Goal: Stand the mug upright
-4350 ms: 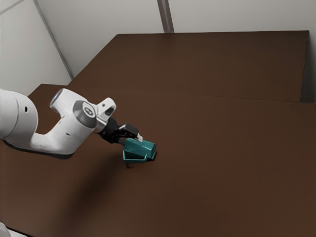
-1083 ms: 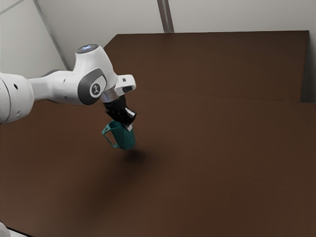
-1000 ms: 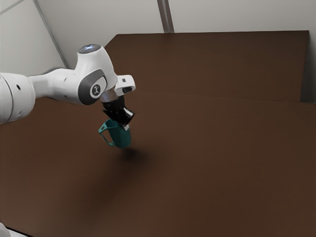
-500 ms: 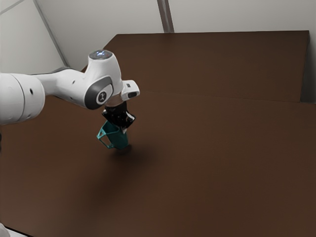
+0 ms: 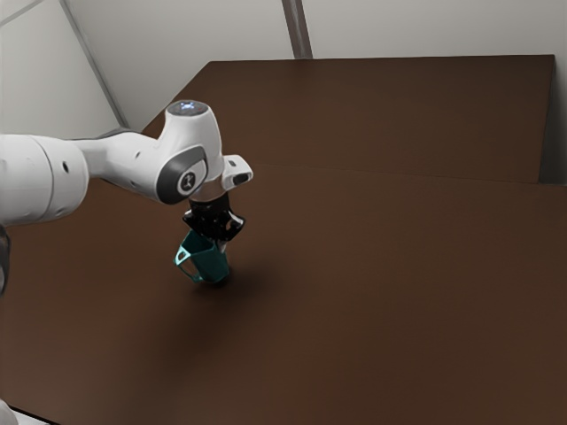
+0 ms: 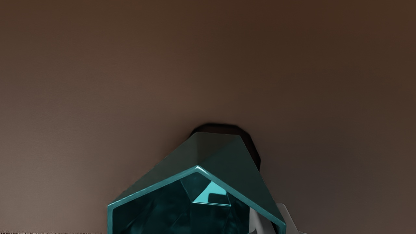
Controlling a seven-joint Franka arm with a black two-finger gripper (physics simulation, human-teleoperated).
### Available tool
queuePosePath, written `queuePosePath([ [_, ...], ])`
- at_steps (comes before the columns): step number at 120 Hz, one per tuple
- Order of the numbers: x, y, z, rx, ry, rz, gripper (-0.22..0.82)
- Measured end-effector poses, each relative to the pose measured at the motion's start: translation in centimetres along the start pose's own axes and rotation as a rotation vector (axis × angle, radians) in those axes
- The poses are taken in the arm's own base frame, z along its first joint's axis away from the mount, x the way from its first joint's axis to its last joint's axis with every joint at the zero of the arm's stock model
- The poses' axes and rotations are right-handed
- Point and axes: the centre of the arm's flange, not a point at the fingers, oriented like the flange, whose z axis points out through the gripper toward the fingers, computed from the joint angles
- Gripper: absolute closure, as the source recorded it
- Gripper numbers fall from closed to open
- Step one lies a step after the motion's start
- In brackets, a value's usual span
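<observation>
Arm [image 5: 35, 177] in from the exterior view's left, white and thick, with a dark piece [image 5: 3, 261] at the edge just below it and a pale rounded part [image 5: 7, 416] down in the near corner. Along we go, and here is the handle [image 5: 178, 260], jutting out toward the exterior view's left. It belongs to the teal mug [image 5: 208, 259], over the exterior view's left part of the brown table [image 5: 399, 283] — and it's on a lean, mouth up but tipped toward the handle's side, with the base low down by the tabletop. Whether that base touches the wood, I cannot tell.

Now the black gripper [image 5: 220, 245], right at the mug's rim and pointing down! The wrist view gives us the hold: one finger [image 6: 258, 222] inside the mug, the other outside, and the mug's side pinched between them. So the jaws are closed down on that side, parted by little more than its thickness — a firm bite near the rim.

Under the base and just past it, a dark shadow [image 5: 221, 282] spreads over the table. Farther across comes the grey strip [image 5: 298, 27] running up the pale back wall [image 5: 425, 27], and the brown surface reaches on toward the exterior view's right, a thin seam [image 5: 354, 171] crossing it.
</observation>
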Motion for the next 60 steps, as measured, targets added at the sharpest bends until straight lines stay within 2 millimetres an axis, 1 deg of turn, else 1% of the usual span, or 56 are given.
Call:
queuePosePath([
  [14, 0.04, 0.13, 0.59, 0.005, -0.009, -0.017, 0.79],
  [42, -0.01, 0.21, 0.90, 0.000, -0.021, -0.048, 0.78],
  [48, -0.03, 0.26, 0.90, -0.002, -0.023, -0.053, 0.76],
  [60, -0.07, 0.29, 0.82, -0.007, -0.026, -0.061, 0.65],
])
